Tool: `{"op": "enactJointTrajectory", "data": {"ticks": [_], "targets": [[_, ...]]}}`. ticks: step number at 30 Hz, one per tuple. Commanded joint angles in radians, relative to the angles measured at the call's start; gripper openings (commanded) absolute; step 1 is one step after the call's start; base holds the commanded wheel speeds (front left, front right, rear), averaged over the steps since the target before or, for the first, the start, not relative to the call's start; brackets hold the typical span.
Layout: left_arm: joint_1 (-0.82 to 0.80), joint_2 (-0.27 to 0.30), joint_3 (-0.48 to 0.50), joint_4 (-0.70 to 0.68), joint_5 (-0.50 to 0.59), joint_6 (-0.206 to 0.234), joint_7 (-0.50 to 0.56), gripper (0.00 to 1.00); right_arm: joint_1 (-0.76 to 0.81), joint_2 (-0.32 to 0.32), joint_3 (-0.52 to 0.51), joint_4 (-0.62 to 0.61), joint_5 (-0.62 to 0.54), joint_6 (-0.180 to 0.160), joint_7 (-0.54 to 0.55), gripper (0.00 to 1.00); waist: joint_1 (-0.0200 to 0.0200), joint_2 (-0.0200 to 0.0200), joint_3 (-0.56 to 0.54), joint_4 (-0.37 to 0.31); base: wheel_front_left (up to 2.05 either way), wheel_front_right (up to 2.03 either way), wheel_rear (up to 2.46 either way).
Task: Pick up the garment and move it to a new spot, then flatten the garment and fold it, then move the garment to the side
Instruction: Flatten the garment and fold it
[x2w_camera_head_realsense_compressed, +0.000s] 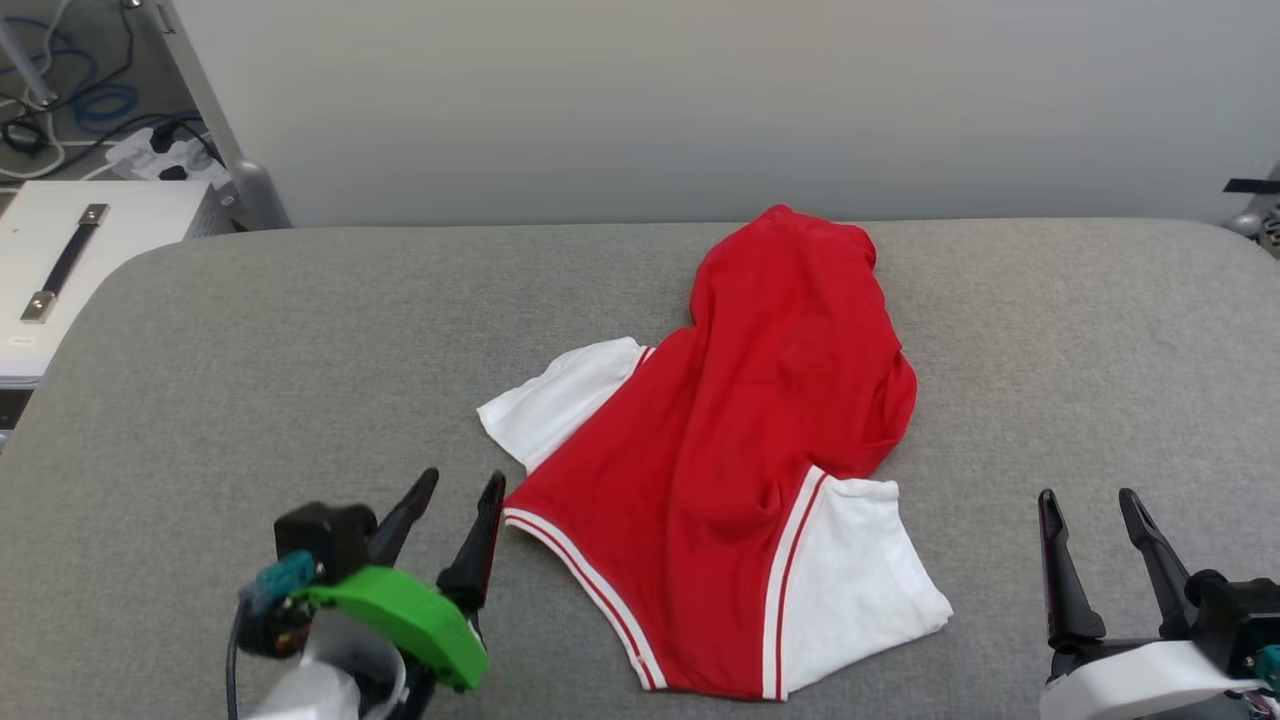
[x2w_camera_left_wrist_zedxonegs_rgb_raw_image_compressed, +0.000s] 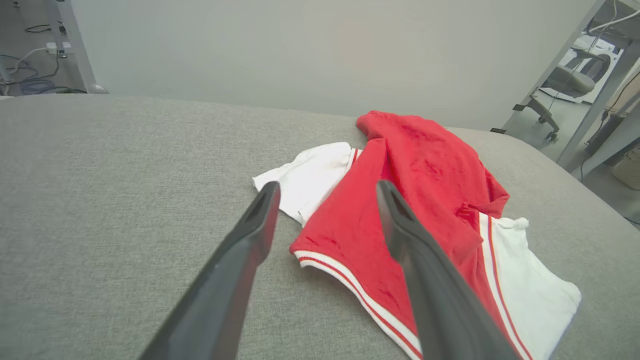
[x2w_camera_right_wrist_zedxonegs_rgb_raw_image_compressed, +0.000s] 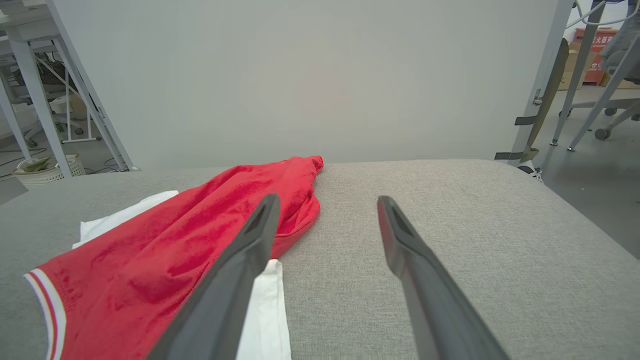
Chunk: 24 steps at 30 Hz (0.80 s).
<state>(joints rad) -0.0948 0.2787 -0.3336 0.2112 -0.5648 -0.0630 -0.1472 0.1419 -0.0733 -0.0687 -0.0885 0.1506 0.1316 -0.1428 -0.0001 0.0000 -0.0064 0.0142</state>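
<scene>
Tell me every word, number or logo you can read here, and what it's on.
Nothing here reads clearly.
Orange-red box, far background in the right wrist view: pale characters, too small and blurred to read.
Garment: no print shows on the side facing up, only red-and-white stripe trim.

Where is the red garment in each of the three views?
Head view: the garment lies in the centre, reaching the far edge of the grey table.
Left wrist view: garment from centre to lower right.
Right wrist view: garment at lower left.
Shared landmark: that far edge against the pale wall.
</scene>
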Motion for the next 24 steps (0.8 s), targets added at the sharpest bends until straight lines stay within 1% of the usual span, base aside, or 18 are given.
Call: {"op": "enactJointTrajectory", "data": {"ticks": [1,6,10,13,15,17,20,24], "targets": [[-0.053,0.017,-0.001,-0.007,-0.017,-0.012,0.046,1.0,0.006,0.003,0.004,-0.013,-0.011,-0.001,0.011,1.0,0.0001,0.0,0.03,-0.032,0.0,0.0,0.0],[-0.198,0.082,-0.012,-0.005,-0.06,-0.027,0.277,1.0,-0.008,0.003,0.019,-0.033,-0.018,-0.001,0.027,1.0,0.0001,0.0,0.078,-0.085,0.0,0.0,0.0],[-0.326,0.114,-0.019,0.026,-0.144,-0.041,0.495,1.0,-0.016,0.006,0.014,-0.046,-0.018,-0.001,0.034,1.0,0.0001,0.0,0.118,-0.119,0.0,0.0,0.0],[-0.415,0.173,-0.05,0.081,-0.149,-0.042,0.681,1.0,-0.025,0.007,0.023,-0.048,-0.018,-0.001,0.033,1.0,0.0001,0.0,0.146,-0.144,0.0,0.0,0.0],[-0.461,0.186,-0.054,0.113,-0.164,-0.028,0.771,1.0,-0.033,0.008,0.029,-0.05,-0.016,-0.001,0.034,1.0,0.0001,0.0,0.163,-0.159,0.0,0.0,0.0],[-0.501,0.197,-0.059,0.14,-0.171,-0.019,0.837,1.0,-0.043,0.009,0.033,-0.049,-0.014,-0.001,0.031,1.0,0.0001,0.0,0.181,-0.173,0.0,0.0,0.0],[-0.549,0.216,-0.073,0.182,-0.161,-0.012,0.9,1.0,-0.059,0.011,0.043,-0.046,-0.014,-0.001,0.025,1.0,0.0001,0.0,0.212,-0.195,0.0,0.0,0.0],[-0.594,0.243,-0.091,0.242,-0.117,0.007,0.923,1.0,-0.08,0.014,0.055,-0.034,-0.01,-0.001,0.013,1.0,0.0001,0.0,0.247,-0.218,0.0,0.0,0.0]]}}
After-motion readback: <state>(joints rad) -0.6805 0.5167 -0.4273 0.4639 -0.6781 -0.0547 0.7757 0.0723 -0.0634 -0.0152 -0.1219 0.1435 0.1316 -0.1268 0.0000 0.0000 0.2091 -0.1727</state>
